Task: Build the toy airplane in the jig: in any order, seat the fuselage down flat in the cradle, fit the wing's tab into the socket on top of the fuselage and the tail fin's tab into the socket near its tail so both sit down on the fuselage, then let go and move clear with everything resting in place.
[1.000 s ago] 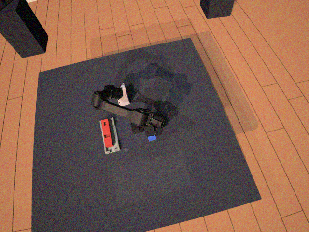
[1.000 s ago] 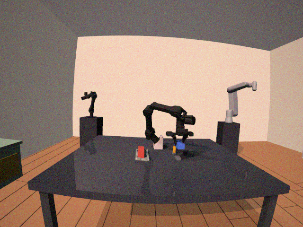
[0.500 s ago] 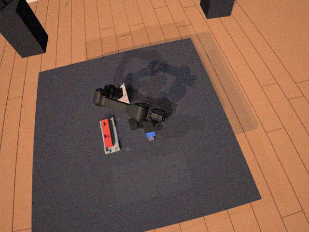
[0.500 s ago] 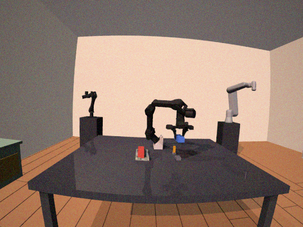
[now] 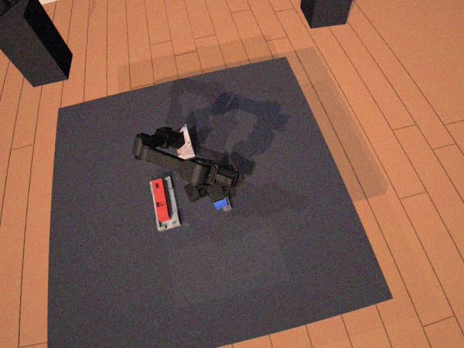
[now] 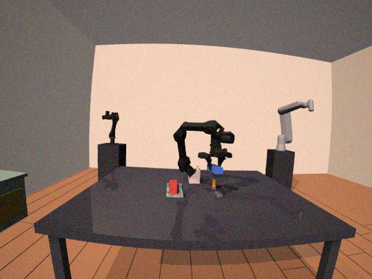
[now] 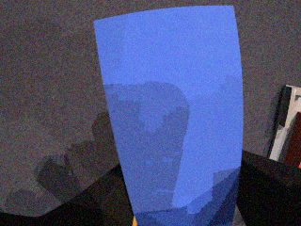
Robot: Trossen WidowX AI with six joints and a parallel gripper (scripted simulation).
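My gripper (image 6: 215,165) (image 7: 178,160) is shut on the blue wing (image 5: 220,204) (image 6: 217,170) (image 7: 169,56), holding it above the table. The wing's tab cannot be made out. The red fuselage (image 5: 162,214) (image 6: 173,186) (image 7: 296,143) lies lengthwise in the grey cradle (image 5: 173,214) (image 6: 180,195) (image 7: 277,150), its two dark sockets facing up; whether it sits fully flat is too small to tell. The orange tail fin (image 6: 214,183) (image 7: 134,221) stands upright on the table, apart from the cradle; the arm hides it in the top view.
A pale bracket (image 5: 186,146) (image 6: 194,177) stands by the arm's base, behind the cradle. A small greyish patch (image 5: 228,205) (image 6: 218,194) shows near the wing and fin; whether it is a support is unclear. Other arms stand on dark pedestals (image 6: 109,158) (image 6: 279,165) beyond the table.
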